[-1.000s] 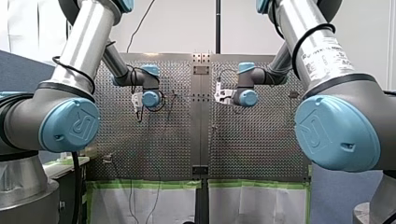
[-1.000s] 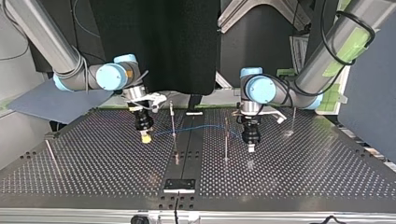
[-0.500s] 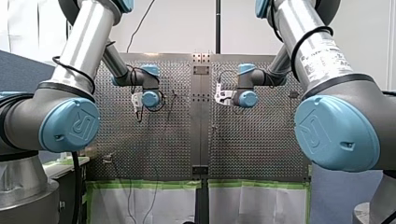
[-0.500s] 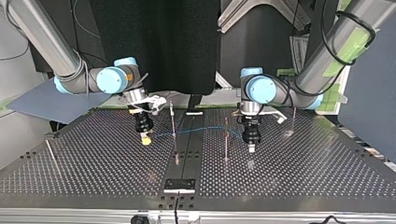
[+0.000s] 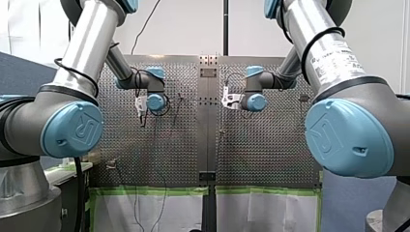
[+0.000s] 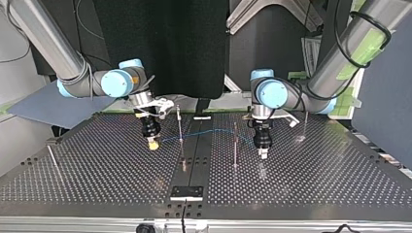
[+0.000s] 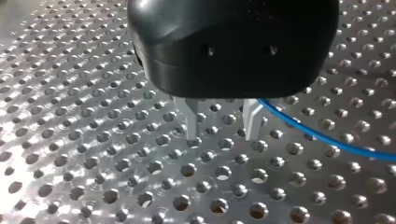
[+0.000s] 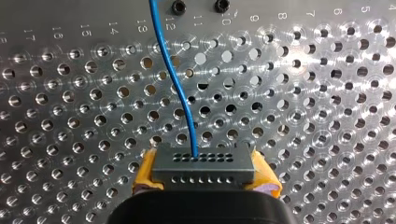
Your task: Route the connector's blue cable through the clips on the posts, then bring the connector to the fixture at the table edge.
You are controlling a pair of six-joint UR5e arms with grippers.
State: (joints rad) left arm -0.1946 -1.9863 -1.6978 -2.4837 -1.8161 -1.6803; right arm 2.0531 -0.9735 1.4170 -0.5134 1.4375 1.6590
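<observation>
My right gripper (image 8: 205, 176) is shut on the grey connector (image 8: 203, 164), held between its yellow pads (image 8: 145, 172). The blue cable (image 8: 175, 84) leaves the connector's face and runs ahead over the perforated table. In the top view this gripper (image 6: 153, 144) hangs at the left, and the cable (image 6: 214, 130) passes the first post (image 6: 180, 124) and the second post (image 6: 235, 141) towards my left gripper (image 6: 263, 154). My left gripper (image 7: 221, 135) is open just above the table, nothing between its metal fingers (image 7: 191, 122). The cable (image 7: 327, 138) lies beside one finger, outside the gap.
The black fixture (image 6: 186, 192) sits at the table edge near the top view's camera, on the dark centre strip. A third post (image 6: 305, 124) stands at the top view's right, and a thin rod (image 6: 52, 158) leans at its left. Blue-grey panels flank the table.
My left gripper has opened and let go of the blue cable, which now lies beside its finger. My right gripper, still on the connector, shifted slightly towards the first post.
</observation>
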